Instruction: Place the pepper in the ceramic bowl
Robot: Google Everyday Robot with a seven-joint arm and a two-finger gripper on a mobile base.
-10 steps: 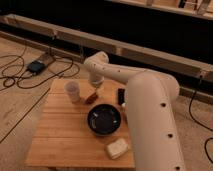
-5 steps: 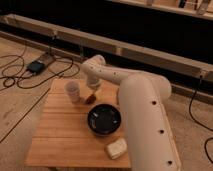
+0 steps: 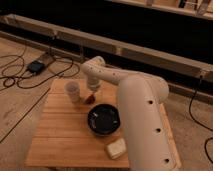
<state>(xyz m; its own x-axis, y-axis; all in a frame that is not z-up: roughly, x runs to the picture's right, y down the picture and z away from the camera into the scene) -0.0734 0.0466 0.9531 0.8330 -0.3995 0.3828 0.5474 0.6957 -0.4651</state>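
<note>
End effector (image 3: 93,93) hangs low over the far side of the bench (image 3: 55,145); its grip I cannot tell. A white cup (image 3: 72,91) stands leftmost. The pepper (image 3: 89,99) lies beside it, under the end effector. The ceramic bowl (image 3: 92,125) sits nearer, then a pale block (image 3: 116,148).

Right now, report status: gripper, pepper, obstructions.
Arm's gripper low at the pepper, far side of table. Pepper outside ceramic bowl, which sits nearer the camera. Close beside pepper: white cup; nothing between pepper and bowl.

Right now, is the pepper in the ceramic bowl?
Out. The pepper is at the end effector, beside the cup, outside the ceramic bowl.
</note>
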